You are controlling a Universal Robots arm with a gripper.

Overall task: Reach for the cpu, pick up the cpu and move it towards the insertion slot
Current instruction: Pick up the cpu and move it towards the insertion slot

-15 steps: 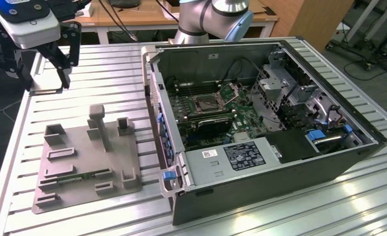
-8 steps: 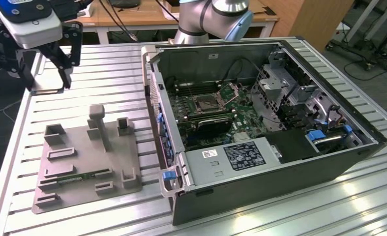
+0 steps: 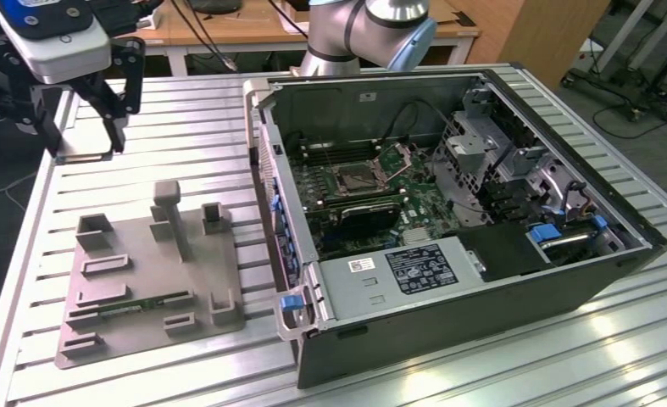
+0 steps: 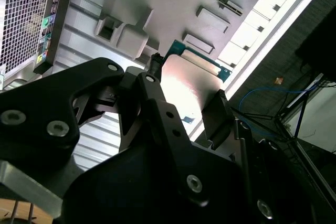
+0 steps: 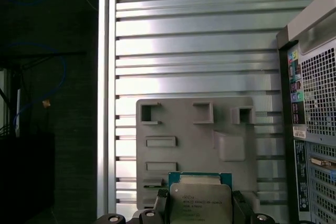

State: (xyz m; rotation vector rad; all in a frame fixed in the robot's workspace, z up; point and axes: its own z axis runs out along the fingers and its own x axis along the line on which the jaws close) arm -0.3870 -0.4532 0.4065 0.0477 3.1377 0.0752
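**Item 1: cpu** (image 5: 200,201), qty 1. Clamped by its edges in the gripper (image 3: 85,146), qty 1. Jaws are closed to chip width, w/ nothing else in them. The chip hangs in the air over the counter (image 3: 175,110) at the exterior view's left, beyond the grey tray (image 3: 124,250) and well apart from the socket.

**Item 2: socket** (image 3: 353,178), qty 1. Sits inside the open pc case (image 3: 458,322), qty 1. Its hinged plate (image 3: 402,156) stands raised.

**Item 3: tray**, qty 1. Green strip (image 3: 141,303) lying in it, qty 1.

**Risks (my judgement), for you to watch:**
- a) The grip is on thin edges only, so a jolt or fast swing could tilt or drop the chip.
- b) The case wall stands betw. gripper and socket. Come across too low and you clip its rim.
- c) The raised plate leaves little room beside the socket. A skewed chip could scrape the contacts or catch the plate.
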